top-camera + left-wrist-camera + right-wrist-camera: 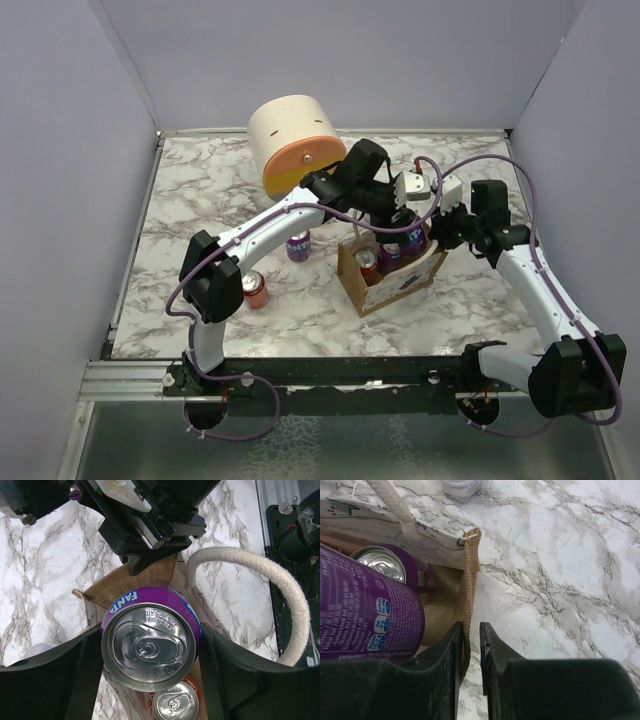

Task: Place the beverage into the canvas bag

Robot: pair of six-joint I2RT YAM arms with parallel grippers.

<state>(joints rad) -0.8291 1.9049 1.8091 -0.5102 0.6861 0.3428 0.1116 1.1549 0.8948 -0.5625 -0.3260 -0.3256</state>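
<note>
A purple Fanta can (pixel 150 650), the beverage, hangs upright in my left gripper (pixel 150 637), just above the mouth of the tan canvas bag (pixel 392 282). Both black fingers (pixel 75 680) press the can's sides. Inside the bag stand a red can (pixel 176 705) and another purple can (pixel 382 562). My right gripper (pixel 469 627) straddles the bag's woven side wall (pixel 470 570). Its jaws are narrowly apart; the wall lies against the left finger and a slit of marble shows beside the right one. In the top view both grippers (pixel 408 228) meet over the bag.
A cream rope handle (pixel 280 605) arches beside the held can. A purple can (pixel 298 245) and a red can (pixel 256 290) stand on the marble left of the bag. The big cream cylinder with the orange face (pixel 295 145) sits at the back.
</note>
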